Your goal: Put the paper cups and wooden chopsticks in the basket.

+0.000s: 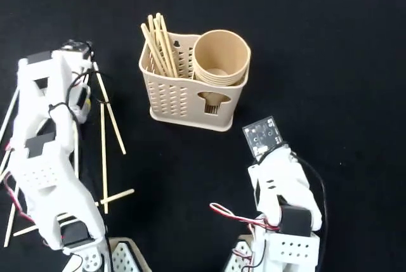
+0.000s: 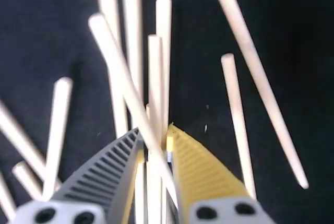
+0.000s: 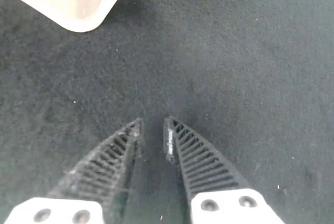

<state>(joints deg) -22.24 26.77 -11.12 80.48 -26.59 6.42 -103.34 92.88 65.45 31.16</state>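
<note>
Left wrist view: my left gripper (image 2: 154, 139) is clamped on crossed wooden chopsticks (image 2: 156, 78), well left of the basket (image 1: 190, 104), which holds the paper cups (image 1: 221, 56). The right gripper (image 3: 153, 130) is barely ajar and empty. I judge crossed sticks may pivot loose when lifted.

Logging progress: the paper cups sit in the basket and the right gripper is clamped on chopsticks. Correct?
No: the left gripper is clamped on chopsticks, as the left wrist view shows; the right gripper holds nothing. The paper cups do sit in the basket.
</note>
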